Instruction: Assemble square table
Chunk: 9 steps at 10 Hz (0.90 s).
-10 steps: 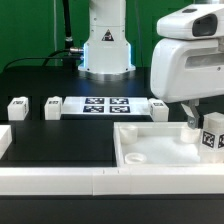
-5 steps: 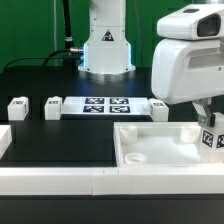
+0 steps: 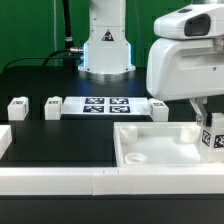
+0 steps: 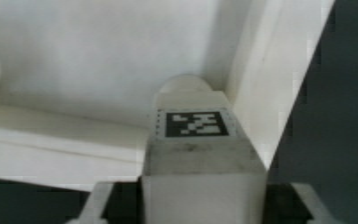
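The square table's white slab (image 3: 160,148) lies underside up at the exterior view's right, with a round socket (image 3: 135,157) at its near corner. My gripper (image 3: 207,122) hangs over the slab's right end, shut on a small white tagged leg (image 3: 213,138). In the wrist view that leg (image 4: 197,130) fills the gap between my fingers (image 4: 105,205), its tag facing the camera, above the slab's recess (image 4: 87,70). My gripper (image 4: 197,208) holds it by both sides. Three more legs (image 3: 17,107) (image 3: 53,107) (image 3: 158,108) lie on the black table.
The marker board (image 3: 105,106) lies flat between the loose legs, in front of the arm's base (image 3: 105,50). A long white border rail (image 3: 90,180) runs along the front edge, and another white rail piece (image 3: 4,140) sits at the left.
The jaws have closed from wide open onto the tagged leg. The hand has stayed where it was.
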Tool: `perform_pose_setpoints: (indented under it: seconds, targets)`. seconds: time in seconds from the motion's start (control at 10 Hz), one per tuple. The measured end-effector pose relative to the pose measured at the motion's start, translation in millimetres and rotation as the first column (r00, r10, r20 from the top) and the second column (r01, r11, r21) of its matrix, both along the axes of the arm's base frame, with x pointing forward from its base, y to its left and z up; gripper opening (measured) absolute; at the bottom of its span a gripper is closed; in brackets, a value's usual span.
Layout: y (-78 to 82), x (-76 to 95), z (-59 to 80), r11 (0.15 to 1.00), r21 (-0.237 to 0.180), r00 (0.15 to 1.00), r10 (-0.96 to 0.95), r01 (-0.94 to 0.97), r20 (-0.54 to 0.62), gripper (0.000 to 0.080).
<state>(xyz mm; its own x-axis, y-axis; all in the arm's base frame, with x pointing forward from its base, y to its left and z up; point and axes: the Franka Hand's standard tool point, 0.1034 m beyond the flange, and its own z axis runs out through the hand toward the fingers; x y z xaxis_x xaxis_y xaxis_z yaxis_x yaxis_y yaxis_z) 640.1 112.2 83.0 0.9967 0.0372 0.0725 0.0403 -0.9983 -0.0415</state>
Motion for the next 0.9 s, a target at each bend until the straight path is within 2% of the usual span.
perform_pose_setpoints:
  seconds: [0.3, 0.5, 0.6, 0.9]
  targets:
    - [-1.1, 0.2, -0.2, 0.944, 0.022, 0.944, -0.329, 0.330, -0.011, 0.0282]
    - [-1.9, 0.5, -0.2, 0.902, 0.029, 0.902, -0.431, 0.431, -0.015, 0.0284]
    - [-3.0, 0.3, -0.2, 0.849, 0.028, 0.850, -0.527, 0.527, -0.019, 0.0285]
    - [-12.3, -0.7, 0.3, 0.781, 0.001, 0.781, -0.624, 0.624, -0.013, 0.0289]
